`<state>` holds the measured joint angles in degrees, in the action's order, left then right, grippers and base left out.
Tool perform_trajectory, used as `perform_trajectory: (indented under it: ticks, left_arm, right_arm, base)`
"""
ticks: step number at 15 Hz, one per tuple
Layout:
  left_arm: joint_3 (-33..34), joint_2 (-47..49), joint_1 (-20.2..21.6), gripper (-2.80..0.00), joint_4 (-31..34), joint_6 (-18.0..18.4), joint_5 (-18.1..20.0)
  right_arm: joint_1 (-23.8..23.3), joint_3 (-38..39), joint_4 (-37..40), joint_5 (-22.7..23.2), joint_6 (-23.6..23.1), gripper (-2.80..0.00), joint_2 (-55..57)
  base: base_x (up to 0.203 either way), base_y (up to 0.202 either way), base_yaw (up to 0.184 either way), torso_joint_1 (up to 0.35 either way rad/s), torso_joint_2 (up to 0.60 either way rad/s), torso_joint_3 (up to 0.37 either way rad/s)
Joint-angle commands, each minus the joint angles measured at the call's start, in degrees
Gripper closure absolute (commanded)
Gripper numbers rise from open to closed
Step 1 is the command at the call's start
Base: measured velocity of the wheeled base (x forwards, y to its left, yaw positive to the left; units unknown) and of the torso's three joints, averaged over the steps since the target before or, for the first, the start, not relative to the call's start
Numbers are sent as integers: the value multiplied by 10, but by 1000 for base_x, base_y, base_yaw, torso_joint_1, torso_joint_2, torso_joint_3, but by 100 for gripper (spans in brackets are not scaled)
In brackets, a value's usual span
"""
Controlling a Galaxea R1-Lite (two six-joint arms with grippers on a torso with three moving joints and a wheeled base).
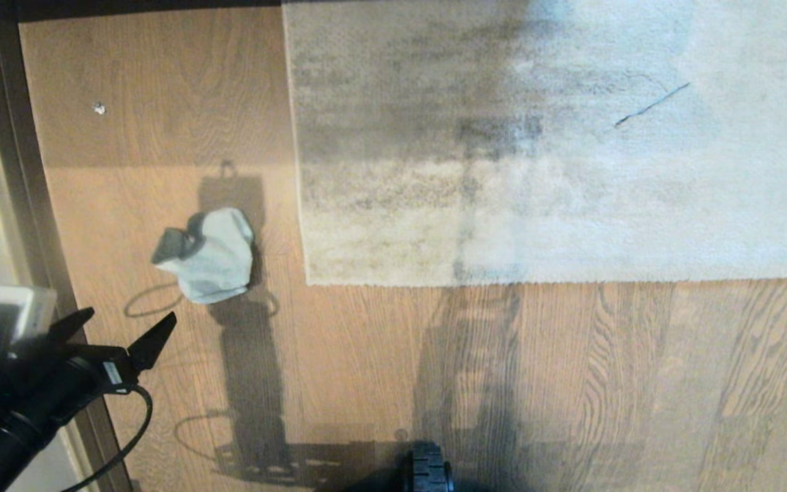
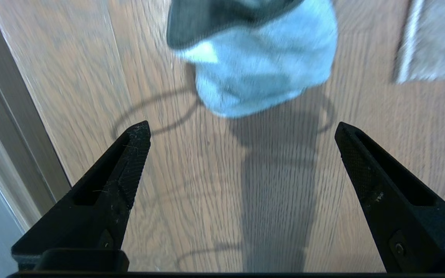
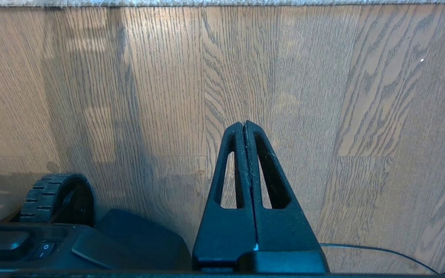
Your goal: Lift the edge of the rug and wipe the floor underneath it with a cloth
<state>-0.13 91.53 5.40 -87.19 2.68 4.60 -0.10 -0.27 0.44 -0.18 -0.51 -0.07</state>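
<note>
Both fingers of my left hand (image 1: 123, 326) stand wide apart and hold nothing, hovering over the floor (image 1: 366, 383) just short of the cloth (image 1: 208, 254), which lies crumpled ahead of the open tips. That cloth is the landmark: it sits on bare planks, dark grey face folded up on the side away from the rug, pale face heaped toward me, with the rug edge (image 1: 305, 225) just beside it on its far side from the baseboard (image 1: 24, 205). From the left wrist view the cloth (image 2: 253, 61) lies beyond the gap between my fingertips (image 2: 137, 135), roughly centred, not yet between them. I judge it soft, light and limp, so it will sag and drape once lifted; the raised mound in its middle looks like the best place to pinch, since a flat margin would likely slip out against the smooth wood. The rug looks heavier and floppy, short pile with a straight border; its corner near the cloth seems the easiest spot to get under. Well away from the cloth, my right hand (image 3: 245, 127) is pressed together, empty, parked over bare floor near the robot's wheel (image 3: 52, 197).
</note>
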Motion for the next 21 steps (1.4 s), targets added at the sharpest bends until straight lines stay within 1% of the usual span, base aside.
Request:
perform_trajectory:
  ticks: [1, 2, 4, 6, 7, 9, 10, 11, 14, 19, 21]
  left_arm:
    - [0, -27, -6, 0, -28, 0, -2]
    - [0, -35, -14, 0, -28, 0, -5]
    - [0, -53, -15, 0, -28, 0, -7]
    - [0, -61, -18, 0, -28, 0, -1]
    - [0, -63, -26, 0, -28, 0, 0]
    - [0, -79, -29, 0, -28, 0, 0]
    - [0, -92, -29, 0, -22, 0, 0]
    - [0, -112, -29, 0, 0, -1, 0]
    - [0, -204, -29, 0, 101, -2, 2]
    - [0, -404, -29, 0, 325, -3, 2]
    - [0, -472, -30, 0, 404, -4, 1]
  right_arm:
    - [0, 0, 0, 0, 0, 0, 1]
    - [0, 0, 0, 0, 0, 0, 1]
    - [0, 0, 0, 0, 0, 0, 1]
    - [0, 0, 0, 0, 0, 0, 1]
    - [0, 0, 0, 0, 0, 0, 1]
    - [0, 0, 0, 0, 0, 0, 1]
    - [0, 0, 0, 0, 0, 0, 1]
    - [0, 0, 0, 0, 0, 0, 1]
    - [0, 0, 0, 0, 0, 0, 1]
    - [0, 0, 0, 0, 0, 0, 1]
    - [0, 0, 0, 0, 0, 0, 1]
  base:
    - [0, 0, 0, 0, 0, 0]
    - [0, 0, 0, 0, 0, 0]
    - [0, 0, 0, 0, 0, 0]
    - [0, 0, 0, 0, 0, 0]
    - [0, 0, 0, 0, 0, 0]
    - [0, 0, 0, 0, 0, 0]
    - [0, 0, 0, 0, 0, 0]
    - [0, 0, 0, 0, 0, 0]
    - [0, 0, 0, 0, 0, 0]
    - [0, 0, 0, 0, 0, 0]
    - [0, 0, 0, 0, 0, 0]
